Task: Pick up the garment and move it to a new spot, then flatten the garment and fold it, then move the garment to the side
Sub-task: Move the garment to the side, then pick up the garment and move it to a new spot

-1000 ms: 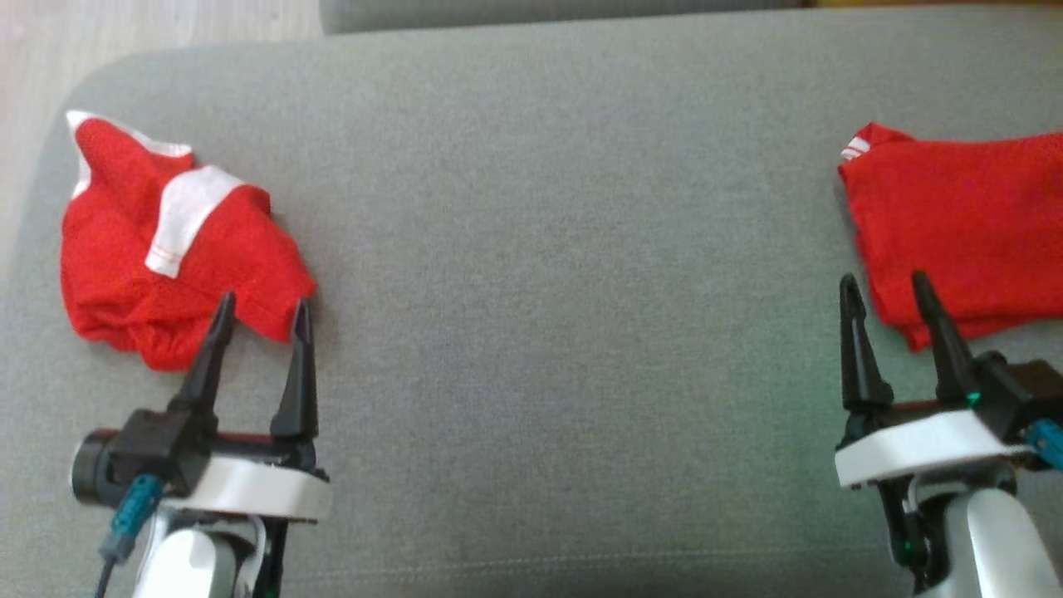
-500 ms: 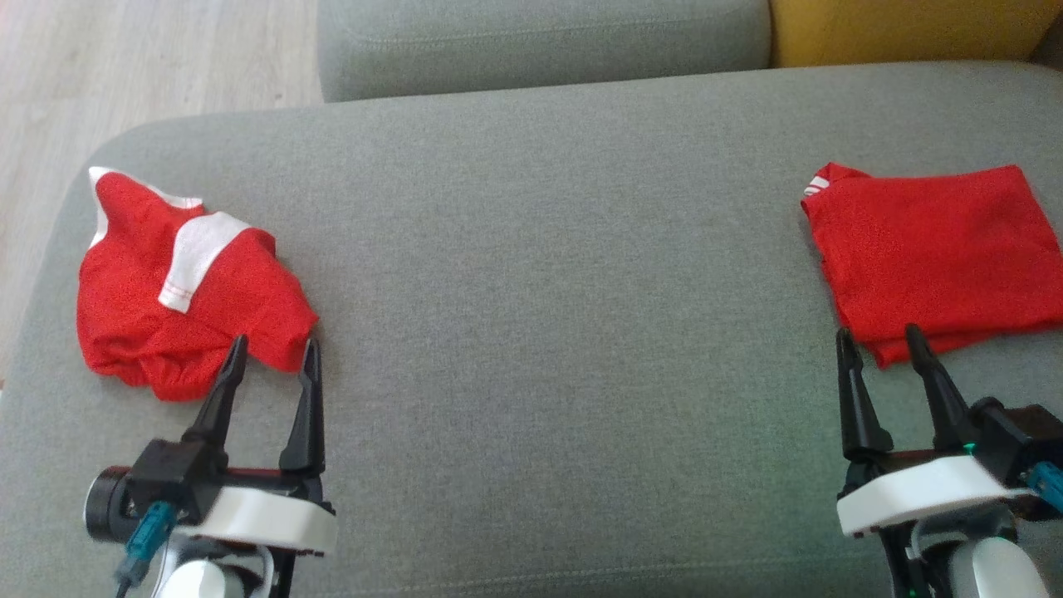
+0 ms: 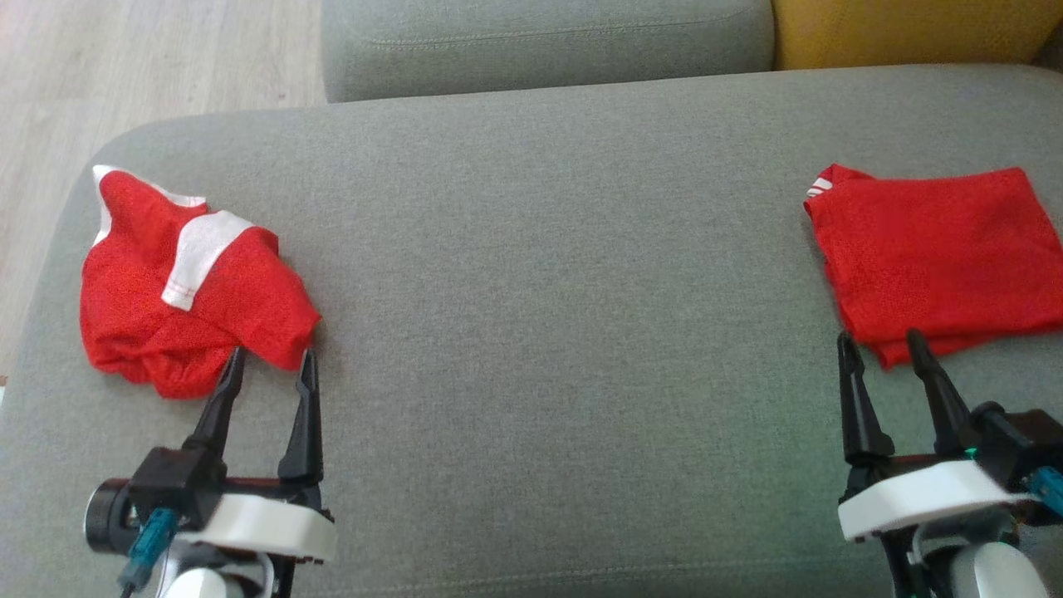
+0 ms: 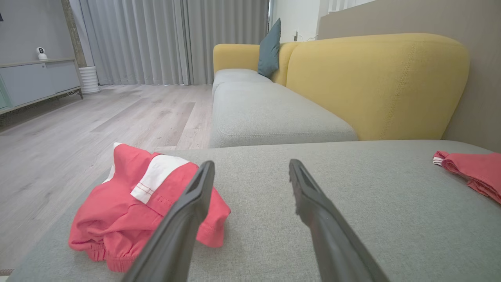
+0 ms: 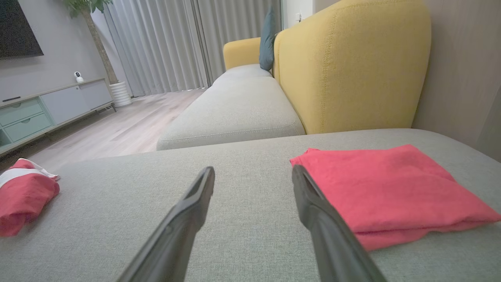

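Note:
A crumpled red garment [image 3: 191, 291] with white trim lies near the left end of the grey seat cushion [image 3: 548, 274]. My left gripper [image 3: 272, 355] is open, its fingertips just short of the garment's near right corner and holding nothing. In the left wrist view the garment [image 4: 129, 211] sits left of and partly behind the left finger of that open gripper [image 4: 251, 164]. A second red garment [image 3: 938, 257], neatly folded, lies at the right end. My right gripper [image 3: 879, 337] is open at its near left corner, and the right wrist view shows the fold [image 5: 391, 184] to the right of the open gripper [image 5: 253, 169].
The cushion's rounded left edge drops to a pale wooden floor [image 3: 149, 66]. Another grey cushion [image 3: 540, 41] lies beyond the far edge, with a yellow backrest [image 3: 905, 29] at the far right. A broad bare stretch of cushion separates the two garments.
The head camera has tilted since the earliest picture, so the whole scene sits lower in the picture and the far cushion and yellow backrest have come further into view. Both garments lie as before and both grippers stay open.

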You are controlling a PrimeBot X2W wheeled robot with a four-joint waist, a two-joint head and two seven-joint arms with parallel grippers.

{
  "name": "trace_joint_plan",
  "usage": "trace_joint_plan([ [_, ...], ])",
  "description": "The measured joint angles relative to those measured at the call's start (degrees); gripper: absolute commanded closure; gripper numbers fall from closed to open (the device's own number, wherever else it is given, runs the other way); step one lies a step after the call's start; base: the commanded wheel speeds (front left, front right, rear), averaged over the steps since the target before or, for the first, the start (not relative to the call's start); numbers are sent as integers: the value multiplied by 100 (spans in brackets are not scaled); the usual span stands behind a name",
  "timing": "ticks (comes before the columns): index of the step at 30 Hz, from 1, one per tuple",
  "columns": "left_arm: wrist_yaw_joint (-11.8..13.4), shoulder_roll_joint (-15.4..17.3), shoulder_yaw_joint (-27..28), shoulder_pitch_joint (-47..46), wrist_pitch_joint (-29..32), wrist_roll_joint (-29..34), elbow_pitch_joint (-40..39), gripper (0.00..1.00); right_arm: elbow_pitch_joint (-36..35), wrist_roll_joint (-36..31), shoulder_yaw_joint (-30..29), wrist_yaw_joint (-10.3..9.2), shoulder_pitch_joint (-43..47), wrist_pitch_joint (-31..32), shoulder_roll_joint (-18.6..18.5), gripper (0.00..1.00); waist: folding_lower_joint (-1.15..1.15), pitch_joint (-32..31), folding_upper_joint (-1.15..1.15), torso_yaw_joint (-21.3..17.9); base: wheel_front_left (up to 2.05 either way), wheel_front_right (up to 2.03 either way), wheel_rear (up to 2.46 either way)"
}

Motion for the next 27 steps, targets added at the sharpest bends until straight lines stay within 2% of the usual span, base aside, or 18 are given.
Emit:
trace_joint_plan([
  [11, 10, 8, -1, -4, 0, -51, 67, 0, -29, 4, 4, 0, 22, 2, 0, 0, 0, -9, 0, 34, 0, 0, 0],
  [18, 32, -1, -16, -66, 0, -98, 75, 0, -116, 5, -33, 0, 24, 44, 0, 0, 0, 10, 0, 227, 0, 0, 0],
  [27, -33, -85, -81, -511, -5, -92, 137, 0, -525, -22, 56, 0, 21, 223, 1, 0, 0, 136, 0, 1015, 0, 0, 0],
])
